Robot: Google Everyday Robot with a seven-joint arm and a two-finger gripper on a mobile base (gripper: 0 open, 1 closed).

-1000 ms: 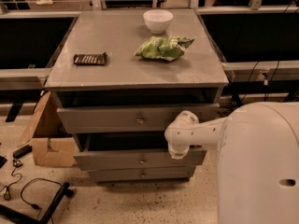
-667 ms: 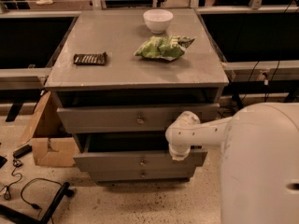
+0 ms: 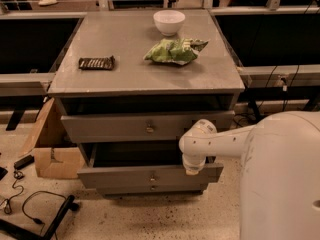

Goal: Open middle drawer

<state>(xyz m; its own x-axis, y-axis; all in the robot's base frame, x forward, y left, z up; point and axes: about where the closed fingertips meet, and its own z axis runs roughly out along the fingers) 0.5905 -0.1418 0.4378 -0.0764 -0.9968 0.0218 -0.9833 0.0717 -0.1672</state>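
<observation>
The grey cabinet (image 3: 145, 79) has three drawers. The middle drawer (image 3: 125, 176), with a small brass knob (image 3: 152, 175), stands pulled out past the top drawer (image 3: 110, 129), and its dark inside shows. My white arm reaches in from the right. My gripper (image 3: 192, 170) is at the arm's lower end, at the right part of the middle drawer's top edge. The lowest drawer (image 3: 125, 188) sits just under it, pushed in.
On the cabinet top are a white bowl (image 3: 169, 21), a green chip bag (image 3: 174, 51) and a dark snack bar (image 3: 96, 62). A cardboard box (image 3: 52, 149) stands left of the cabinet. Cables and a black bar (image 3: 47, 219) lie on the floor at left.
The middle drawer's front has come a little further out toward me, and my arm's end has moved with it.
</observation>
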